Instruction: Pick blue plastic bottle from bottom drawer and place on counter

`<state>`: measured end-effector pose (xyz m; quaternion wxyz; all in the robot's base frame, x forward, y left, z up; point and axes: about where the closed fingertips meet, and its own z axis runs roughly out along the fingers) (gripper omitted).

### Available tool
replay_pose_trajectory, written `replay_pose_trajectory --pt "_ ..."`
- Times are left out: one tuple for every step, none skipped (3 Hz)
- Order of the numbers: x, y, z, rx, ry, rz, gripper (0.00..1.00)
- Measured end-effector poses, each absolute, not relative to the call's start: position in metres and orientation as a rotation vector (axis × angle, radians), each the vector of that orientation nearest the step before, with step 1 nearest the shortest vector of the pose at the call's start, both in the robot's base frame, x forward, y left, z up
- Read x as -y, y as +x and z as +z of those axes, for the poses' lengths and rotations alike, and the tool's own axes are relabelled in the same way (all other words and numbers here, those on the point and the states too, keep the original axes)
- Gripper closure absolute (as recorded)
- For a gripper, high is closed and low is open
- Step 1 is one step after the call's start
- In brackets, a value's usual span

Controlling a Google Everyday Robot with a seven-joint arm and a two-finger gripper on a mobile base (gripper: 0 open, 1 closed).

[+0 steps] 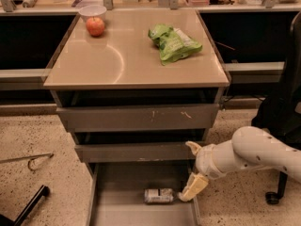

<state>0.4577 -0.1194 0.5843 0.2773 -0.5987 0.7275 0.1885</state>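
The blue plastic bottle point(158, 196) lies on its side on the floor of the open bottom drawer point(136, 216), near the drawer's right wall. My gripper point(192, 168) is at the drawer's right side, just above and to the right of the bottle. Its two pale fingers are spread apart, and the lower fingertip point(193, 188) hangs close to the bottle's right end. It holds nothing. The beige counter point(127, 60) tops the grey cabinet above.
On the counter lie a green snack bag point(173, 42), a red apple point(95, 26) and a white bowl point(92, 10) behind it. The two upper drawers point(138, 118) stand slightly open. A dark chair point(282, 107) stands at the right. A metal hook point(29, 160) lies on the floor at the left.
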Motion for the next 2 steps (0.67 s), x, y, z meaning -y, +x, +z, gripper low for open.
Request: replay_pose_trajectory --pt "0.1089 0.4519 0.5304 -1.951 -1.574 0.595 0.0" --pt "0.1057 0.4511 0.5222 -1.945 -1.571 0.613 0.0"
